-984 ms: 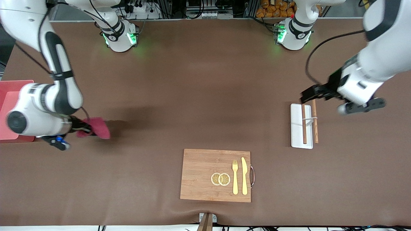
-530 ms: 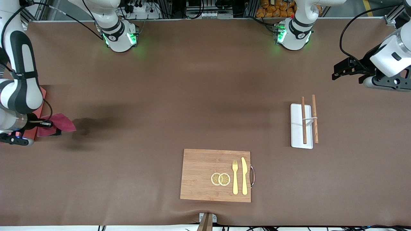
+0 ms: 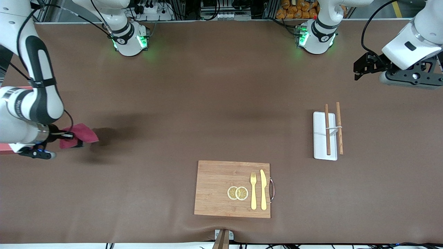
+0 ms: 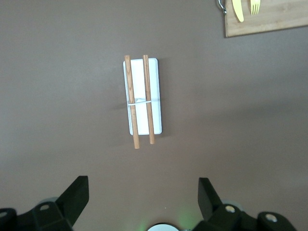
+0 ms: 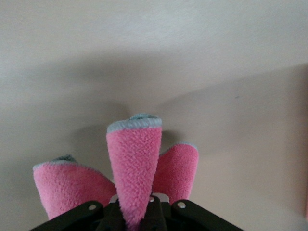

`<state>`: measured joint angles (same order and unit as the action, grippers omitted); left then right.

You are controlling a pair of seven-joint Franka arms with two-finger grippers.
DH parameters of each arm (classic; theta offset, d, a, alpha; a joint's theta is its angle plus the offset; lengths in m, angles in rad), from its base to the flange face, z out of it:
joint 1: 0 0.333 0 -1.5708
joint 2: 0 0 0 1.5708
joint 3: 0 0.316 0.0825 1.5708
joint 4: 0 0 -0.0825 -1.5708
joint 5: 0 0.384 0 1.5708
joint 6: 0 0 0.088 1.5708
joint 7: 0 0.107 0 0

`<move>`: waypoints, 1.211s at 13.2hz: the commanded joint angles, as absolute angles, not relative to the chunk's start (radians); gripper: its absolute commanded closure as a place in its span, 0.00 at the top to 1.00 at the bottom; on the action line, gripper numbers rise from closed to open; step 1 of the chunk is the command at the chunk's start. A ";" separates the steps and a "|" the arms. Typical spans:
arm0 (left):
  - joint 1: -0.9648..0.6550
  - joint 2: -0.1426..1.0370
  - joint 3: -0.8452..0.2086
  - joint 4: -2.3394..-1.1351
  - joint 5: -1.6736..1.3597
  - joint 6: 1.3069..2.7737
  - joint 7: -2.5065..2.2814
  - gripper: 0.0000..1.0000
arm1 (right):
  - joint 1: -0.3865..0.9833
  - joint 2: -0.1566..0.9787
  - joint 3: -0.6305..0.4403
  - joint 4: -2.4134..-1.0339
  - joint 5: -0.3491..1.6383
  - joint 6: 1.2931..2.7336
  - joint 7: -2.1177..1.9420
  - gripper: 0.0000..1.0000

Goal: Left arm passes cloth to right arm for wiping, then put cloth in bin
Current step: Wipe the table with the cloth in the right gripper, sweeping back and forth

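The raspberry-pink cloth [image 3: 82,135] hangs from my right gripper [image 3: 71,140], which is shut on it just above the table near the right arm's end. In the right wrist view the cloth [image 5: 134,159] sticks out in folds from between the closed fingers of the right gripper [image 5: 142,216]. The pink bin [image 3: 7,149] lies at the table's edge beside it, mostly hidden under the right arm. My left gripper [image 3: 360,69] is open and empty in the air at the left arm's end of the table; its fingers stand wide apart in the left wrist view [image 4: 142,202].
A white narrow tray [image 3: 318,138] with two brown chopsticks [image 3: 327,129] lies toward the left arm's end; it also shows in the left wrist view [image 4: 156,96]. A wooden cutting board [image 3: 214,188] with a fork, a knife and lemon slices lies nearest the front camera.
My right gripper carried the cloth toward the bin, then came back a little toward the table's middle. My left gripper moved off the tray toward its table end and rose.
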<state>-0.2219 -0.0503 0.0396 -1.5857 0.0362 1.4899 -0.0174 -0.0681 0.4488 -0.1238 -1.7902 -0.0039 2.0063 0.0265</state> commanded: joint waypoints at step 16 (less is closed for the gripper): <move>-0.204 -0.049 0.037 -1.572 0.019 1.428 -0.110 1.00 | 0.400 0.384 -0.133 -1.812 0.252 1.983 0.839 0.00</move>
<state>-0.2063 -0.0517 0.0414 -1.5774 0.0342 1.4408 -0.0909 0.4108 0.4150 -0.1196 -1.7957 0.2490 1.9910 0.8390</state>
